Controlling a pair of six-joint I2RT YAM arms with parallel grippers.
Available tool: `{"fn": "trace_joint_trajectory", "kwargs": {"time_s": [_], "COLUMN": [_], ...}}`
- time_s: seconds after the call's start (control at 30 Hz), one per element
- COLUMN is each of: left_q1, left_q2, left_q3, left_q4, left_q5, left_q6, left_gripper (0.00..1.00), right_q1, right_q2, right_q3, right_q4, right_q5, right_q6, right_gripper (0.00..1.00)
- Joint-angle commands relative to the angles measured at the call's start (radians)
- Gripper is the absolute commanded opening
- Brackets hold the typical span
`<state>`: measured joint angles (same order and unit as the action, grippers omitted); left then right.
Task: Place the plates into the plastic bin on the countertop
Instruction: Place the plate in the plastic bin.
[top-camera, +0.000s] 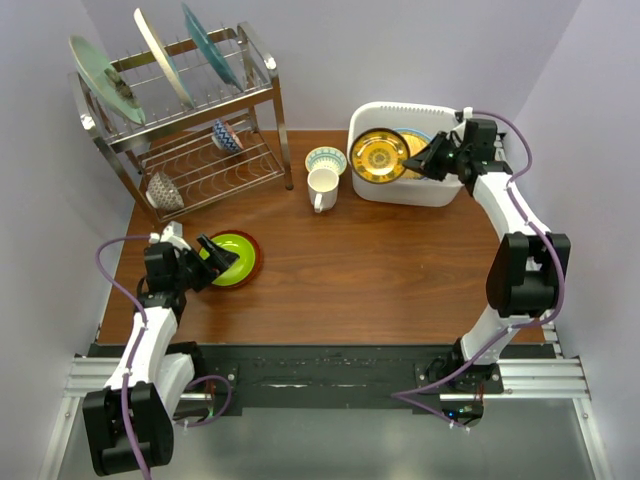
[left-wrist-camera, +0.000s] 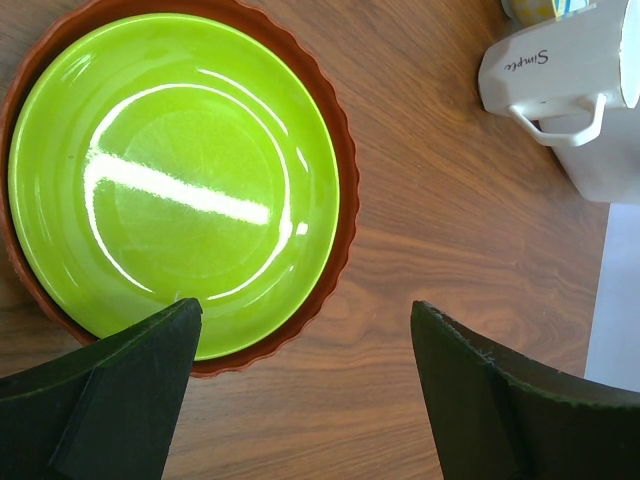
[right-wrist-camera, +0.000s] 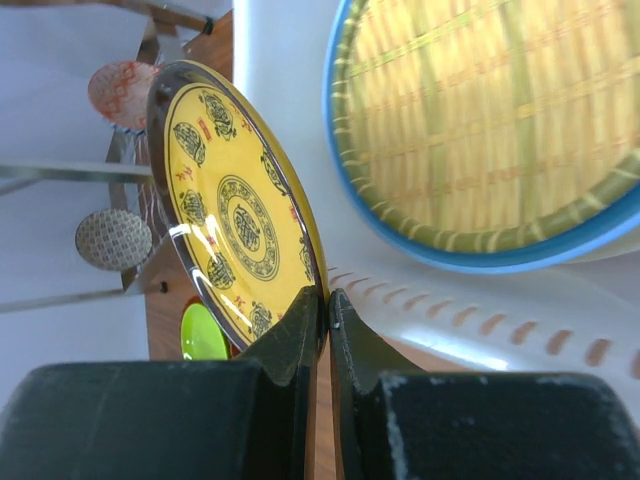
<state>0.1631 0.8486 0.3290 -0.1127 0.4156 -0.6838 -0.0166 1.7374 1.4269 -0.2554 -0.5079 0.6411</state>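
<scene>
While right gripper (right-wrist-camera: 325, 298) clamps plate (right-wrist-camera: 235, 225), maybe touching bin (right-wrist-camera: 470, 325)

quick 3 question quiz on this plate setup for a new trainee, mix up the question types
1. True or false: the right gripper is shut on the rim of the yellow patterned plate.
2. What lies directly under the lime green plate? A) the red-orange plate B) the white mug C) the wire rack
3. Fill in the word: the left gripper, over the near edge of the lime green plate, has its jaws ____.

Key: 1 true; 2 A; 3 open
</scene>
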Motion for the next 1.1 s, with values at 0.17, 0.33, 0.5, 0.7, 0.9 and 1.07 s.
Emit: {"fn": "trace_joint_trajectory", "kwargs": {"time_s": [0.17, 0.33, 0.5, 0.7, 0.9, 1.07], "left_q1": [-0.007, -0.007, -0.008, -0.007, -0.008, -0.008], "left_q2": [0.000, 0.013, 0.015, 0.021, 0.024, 0.026], "left_q3": [-0.004, -0.001, -0.001, 0.001, 0.001, 0.002], "left_q4": [0.051, 0.054, 0.054, 0.056, 0.054, 0.054], "left_q5": [0.014, 0.017, 0.019, 0.017, 0.017, 0.017], "left_q6": [0.026, 0.029, 0.032, 0.032, 0.033, 0.035], "left_gripper": [0.91, 0.91, 0.91, 0.91, 0.91, 0.90], "right_q1": [-0.115, -0.141, -0.143, -0.144, -0.144, -0.144], "right_q2": [0.076, 0.123, 0.172, 0.195, 0.202, 0.206], "right_q3": [0.064, 0.075, 0.093, 0.132, 0.129, 0.121], "right_q4": [0.117, 0.157, 0.193, 0.177, 0.170, 0.165], "right_q5": [-0.047, -0.063, -0.077, -0.064, -0.055, -0.044], "right_q6": [0.098, 0.152, 0.189, 0.186, 0.180, 0.175], "right_gripper": [0.00, 0.00, 0.00, 0.00, 0.00, 0.02]}}
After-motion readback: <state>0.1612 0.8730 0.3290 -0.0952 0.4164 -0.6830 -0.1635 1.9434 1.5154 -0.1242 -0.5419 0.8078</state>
